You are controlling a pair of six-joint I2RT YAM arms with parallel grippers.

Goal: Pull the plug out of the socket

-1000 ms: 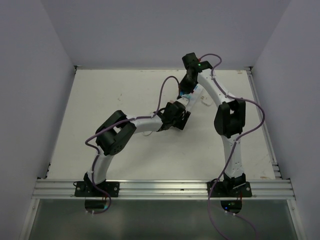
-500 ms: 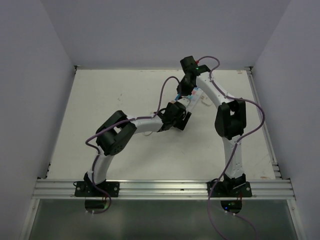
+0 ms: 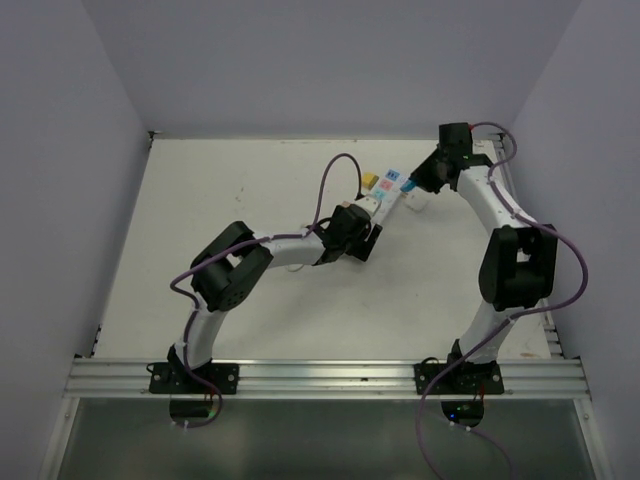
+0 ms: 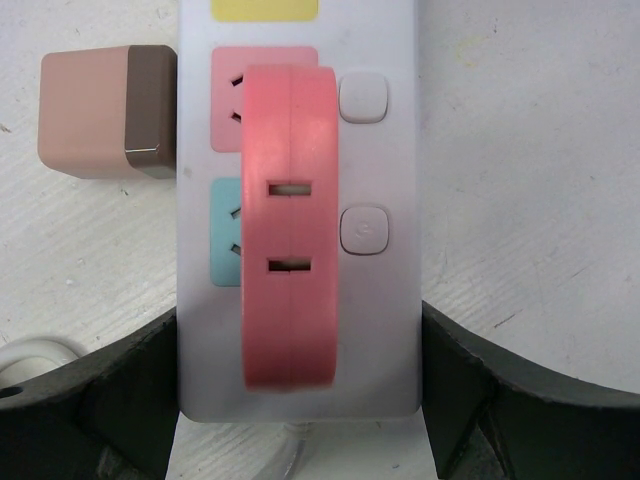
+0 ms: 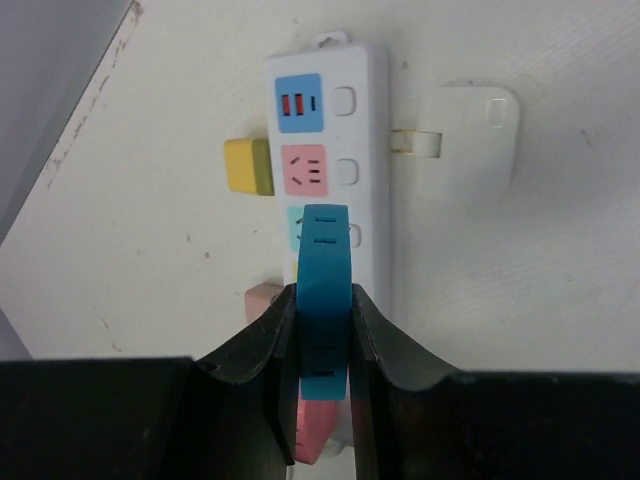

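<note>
The socket (image 3: 378, 202) is a white power strip lying at the table's middle back. My left gripper (image 3: 352, 232) clamps its near end, one black finger (image 4: 130, 390) against each long side of the socket (image 4: 390, 300). A red plug (image 4: 290, 230) stands on the strip's outlets. My right gripper (image 3: 418, 183) is shut on a blue plug (image 5: 325, 270), held above the socket (image 5: 370, 110) and apart from it. From above, the blue plug (image 3: 408, 185) sits just right of the strip's far end.
A yellow cube (image 5: 248, 165) and a pink-brown cube (image 4: 100, 112) lie against the strip's left side. The cord's white flat plug (image 5: 465, 140) rests on the table right of the strip. Walls close in the table on the left, back and right.
My right arm has swung to the right, away from over the strip, with the blue plug in its fingers. The strip's coloured outlets now show. The left arm has not moved.
</note>
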